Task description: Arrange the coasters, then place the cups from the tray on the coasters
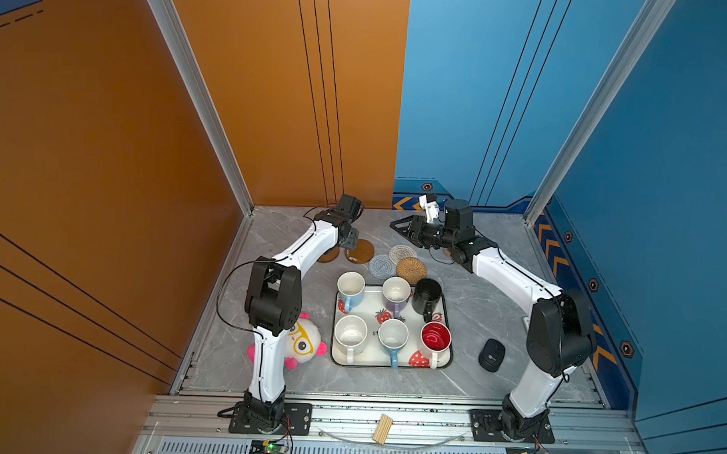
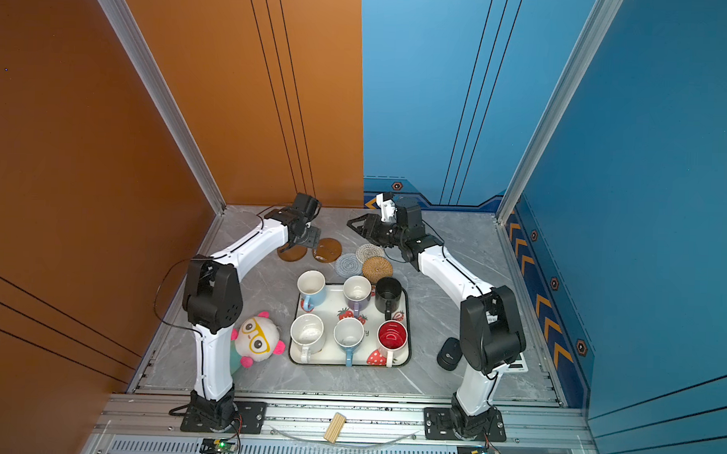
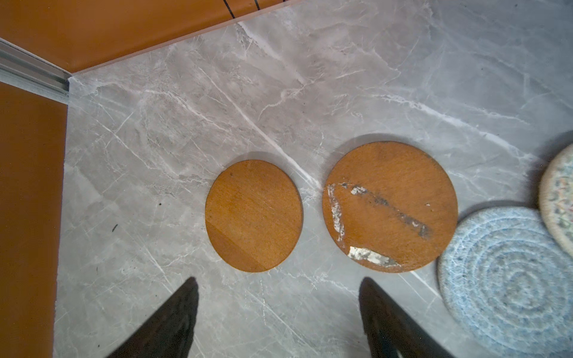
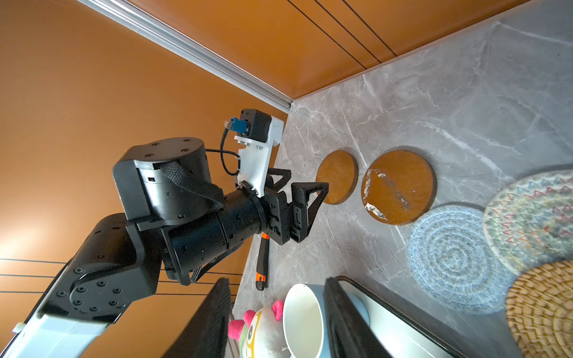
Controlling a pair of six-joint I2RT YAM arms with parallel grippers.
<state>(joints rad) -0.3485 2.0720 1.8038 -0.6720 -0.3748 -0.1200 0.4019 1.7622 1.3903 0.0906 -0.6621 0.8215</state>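
coaster arranging is the step in hand: all six cups (image 1: pixel 392 336) sit on the tray (image 1: pixel 371 360), none on a coaster. two brown discs (image 3: pixel 253 216) lie side by side, apart, beyond the tray's far left corner, with the left claw (image 3: pixel 279 280) spread and empty over them. the grey coaster (image 1: pixel 382 265), cream coaster (image 1: pixel 402 253) and rattan coaster (image 1: pixel 411 270) crowd together at the tray's far edge, touching, too tight for cups. the right claw (image 1: pixel 397 227) hangs above the bench (image 1: pixel 495 324) beyond them, also spread, holding nothing. next, i judge, you must spread that bunch: come down on one rim, pinch it thin and flat, and carry it clear. the sixth coaster is not plainly in view; the right arm (image 1: pixel 514 279) may cover it. whether the bunched edges overlap is hard to tell.
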